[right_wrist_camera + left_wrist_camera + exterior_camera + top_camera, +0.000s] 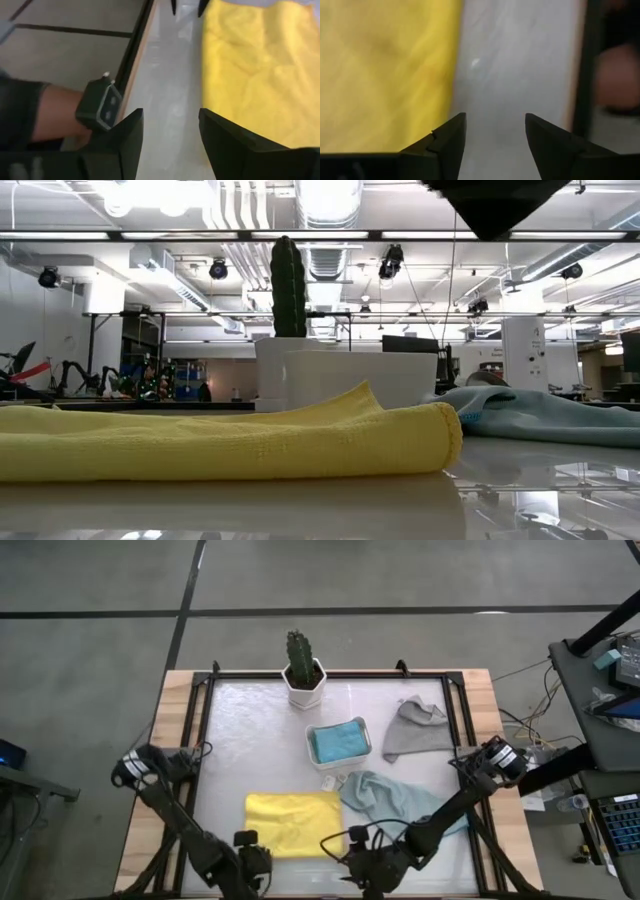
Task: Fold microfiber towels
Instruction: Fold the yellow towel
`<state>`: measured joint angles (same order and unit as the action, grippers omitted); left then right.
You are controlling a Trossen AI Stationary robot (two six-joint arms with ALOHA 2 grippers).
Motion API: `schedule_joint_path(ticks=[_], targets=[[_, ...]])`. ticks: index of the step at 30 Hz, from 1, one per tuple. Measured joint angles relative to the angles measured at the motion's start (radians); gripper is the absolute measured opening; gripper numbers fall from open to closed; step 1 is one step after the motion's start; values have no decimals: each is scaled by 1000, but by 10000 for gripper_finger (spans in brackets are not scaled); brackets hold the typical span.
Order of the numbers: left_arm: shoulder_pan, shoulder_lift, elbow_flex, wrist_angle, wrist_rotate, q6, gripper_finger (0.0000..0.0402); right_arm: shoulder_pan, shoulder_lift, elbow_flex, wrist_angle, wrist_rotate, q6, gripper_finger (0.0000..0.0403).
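My left tool [495,131] and my right tool [170,127] both sit at the near edge of the white tabletop [230,740], each with its two dark fingers spread apart and nothing between them, the bare surface showing through the gaps. The soft yellow square microfiber towel [294,823] lies flat near the middle of that near edge, doubled over on itself with a rounded fold showing in the low view, just beside both tools and touched by neither. The crumpled pale teal microfiber towel [392,797] rests next to it toward the right edge, the limp grey microfiber towel [416,728] sits nearer the far right corner, and the bright blue microfiber towel [339,741] lies folded in the white rectangular plastic tray [312,748] at the centre, in front of the green cactus in its white pot [302,671]. I judge the yellow one has just been let go after a fold, so the care now is to lift straight up and away without dragging its edge. If another fold is wanted, I should pinch two matching corners low and evenly. In the right wrist view something like a person's arm with a dark wristband [100,107] seems to lie beyond the tabletop's frame, though it is blurred; I should keep clear of it.
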<state>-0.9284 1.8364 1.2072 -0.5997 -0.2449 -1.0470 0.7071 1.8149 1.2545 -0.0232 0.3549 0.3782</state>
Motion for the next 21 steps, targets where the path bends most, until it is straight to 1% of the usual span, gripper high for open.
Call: schedule_joint_path(ticks=[4,7,10,15,21], targets=[[-9,47,113,-246,-2,-2,189,-6,4,0,3,17,5,176],[-14,55,154,-380,-64,4,189,-12,26,0,7,65,-7,173],[-16,57,144,-372,-101,32,189,-14,60,-1,2,121,-42,173],[-18,59,108,-328,-100,34,189,-14,85,0,32,169,-64,173],[-29,59,95,-323,-96,32,189,-27,154,-5,46,178,-83,173]])
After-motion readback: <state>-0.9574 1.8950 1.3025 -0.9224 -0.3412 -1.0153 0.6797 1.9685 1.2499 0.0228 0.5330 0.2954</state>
